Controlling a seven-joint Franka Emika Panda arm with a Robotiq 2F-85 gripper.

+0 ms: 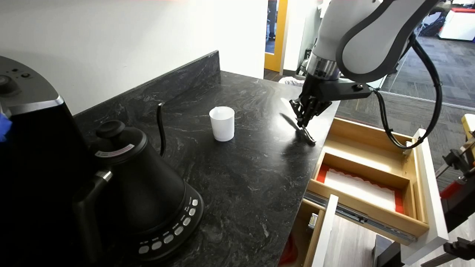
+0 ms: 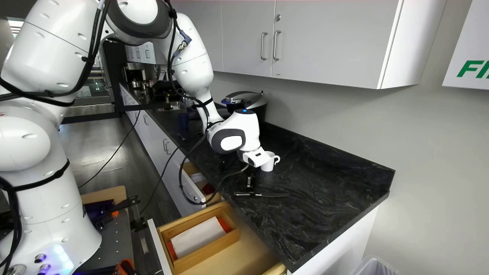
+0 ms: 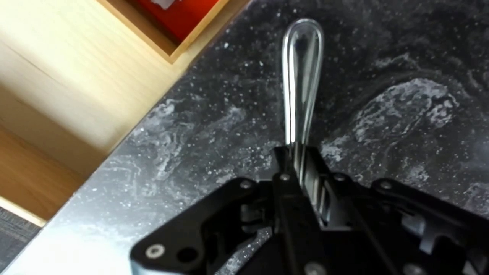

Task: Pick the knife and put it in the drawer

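Observation:
The knife [image 3: 301, 84] has a smooth, shiny metal handle that points away from my jaws in the wrist view. My gripper [image 3: 298, 151] is shut on this handle, with a finger on each side. In an exterior view the dark blade of the knife [image 2: 273, 194] stretches out flat beyond my gripper [image 2: 250, 187]. The knife is down at the counter's surface; whether it touches cannot be told. Beside and below the counter edge the light wooden drawer [image 1: 352, 148] is pulled out, with a divider between its compartments. Part of the drawer [image 3: 76, 68] shows at the upper left of the wrist view.
A white cup [image 1: 222, 124] stands on the dark counter [image 1: 237, 185], and a black kettle [image 1: 137, 185] is farther along. One drawer compartment holds a white and red item [image 2: 198, 236]. A second drawer [image 1: 326, 233] is also pulled out. The arm's cable [image 1: 434, 111] hangs over the wooden drawer.

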